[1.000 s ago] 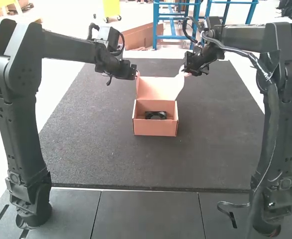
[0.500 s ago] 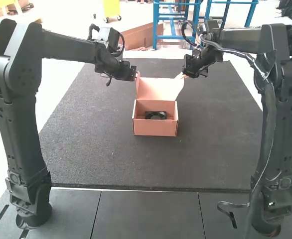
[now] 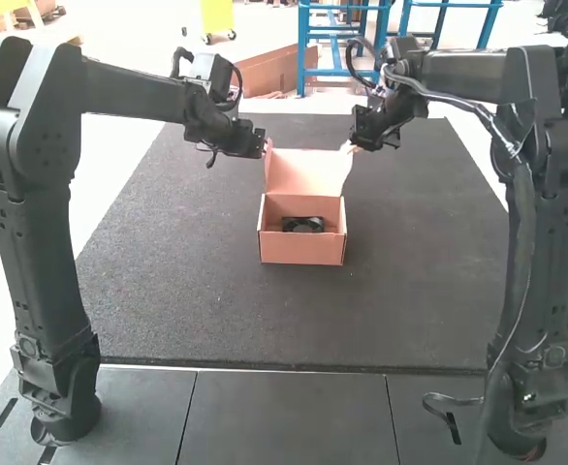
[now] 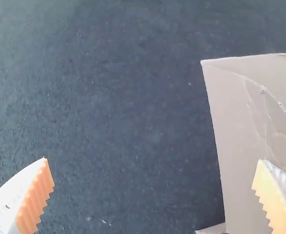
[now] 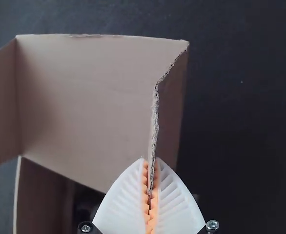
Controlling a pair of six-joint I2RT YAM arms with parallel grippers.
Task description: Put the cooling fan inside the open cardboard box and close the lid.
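Right wrist view shows our right gripper (image 5: 150, 195) clamped on the side flap (image 5: 171, 112) of the lid (image 3: 306, 172), left gripper (image 4: 150, 192) gaping at its other edge, and with the cooling fan (image 3: 302, 225) already inside the cardboard box (image 3: 301, 250), we should fold the lid down evenly, tucking flaps inward.

Black jointed arms (image 3: 119, 87) carry looped cables (image 3: 514, 155), white ribbed fingers (image 5: 174, 195), orange pads (image 4: 33, 202).
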